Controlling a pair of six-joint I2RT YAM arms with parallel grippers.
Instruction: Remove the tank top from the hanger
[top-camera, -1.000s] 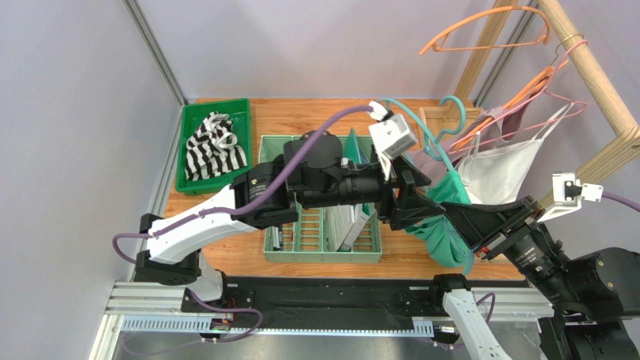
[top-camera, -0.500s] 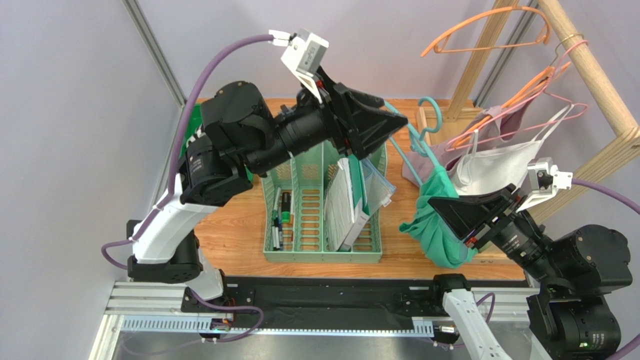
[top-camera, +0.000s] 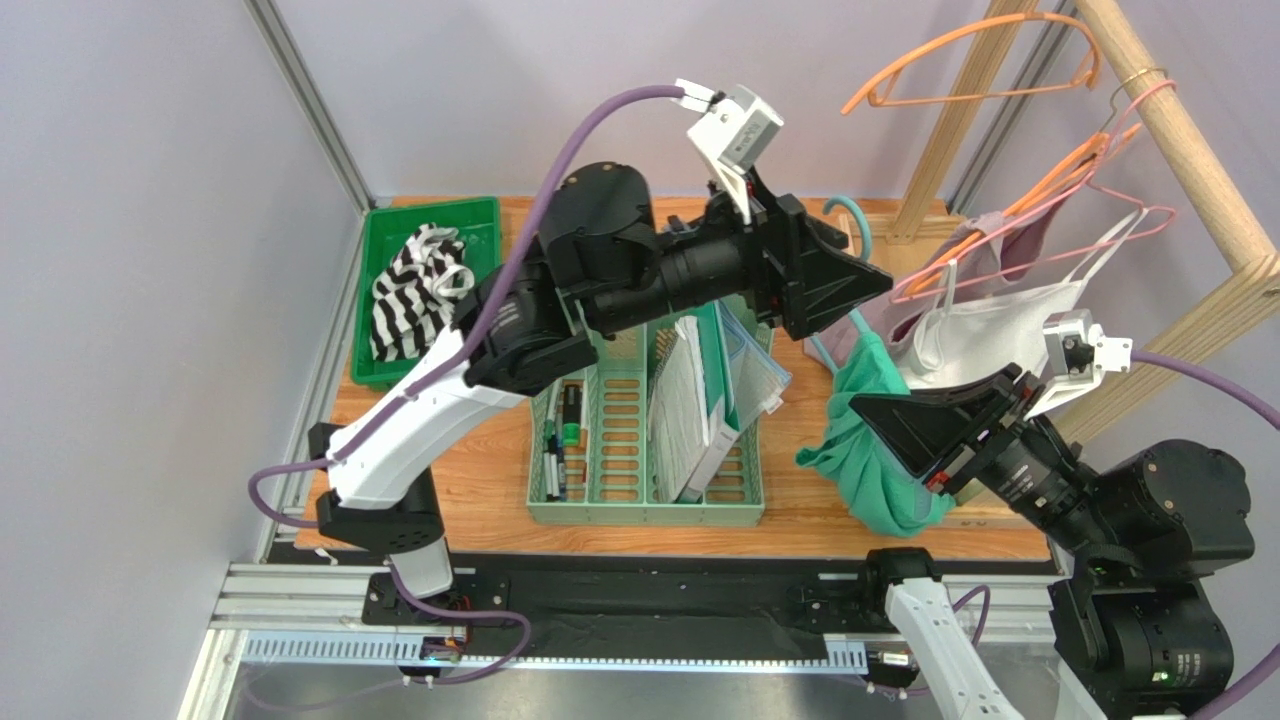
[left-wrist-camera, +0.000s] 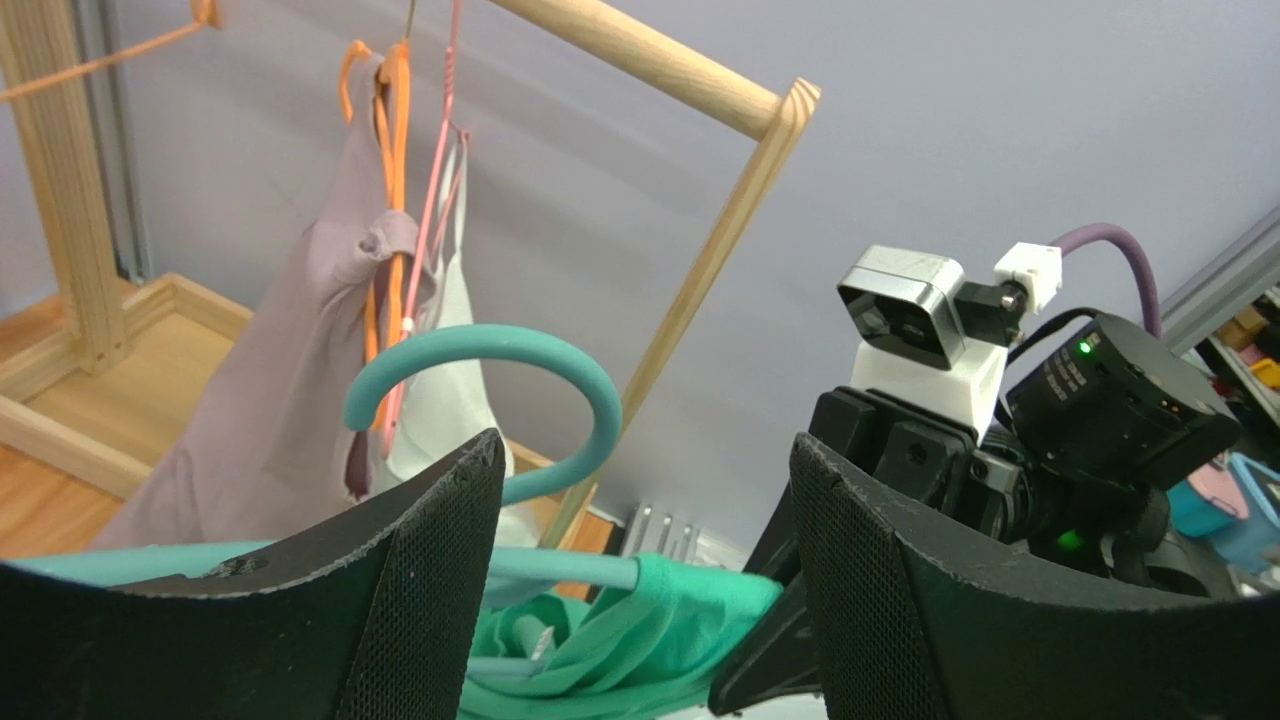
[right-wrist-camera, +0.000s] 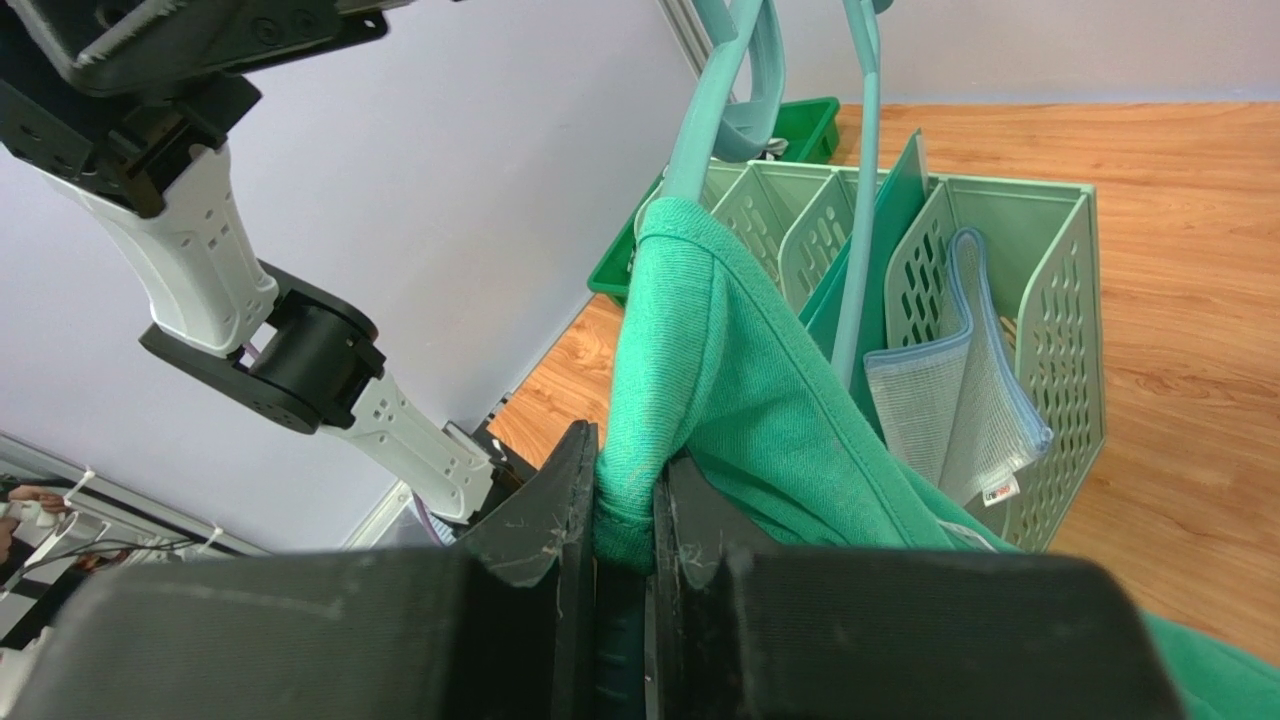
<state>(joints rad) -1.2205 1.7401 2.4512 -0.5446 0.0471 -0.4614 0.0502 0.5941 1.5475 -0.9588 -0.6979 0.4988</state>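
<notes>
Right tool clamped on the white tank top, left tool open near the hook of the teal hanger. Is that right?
Not quite. The tank top in the right tool is green, not white, as the right wrist view shows. The rest stands: the right tool is clamped on it, and the left tool is open near the hook of the teal hanger.

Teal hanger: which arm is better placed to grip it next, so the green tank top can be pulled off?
Left, probably. The left gripper is open, with the hook of the teal hanger near its fingers. The right gripper is shut on the green tank top.
</notes>
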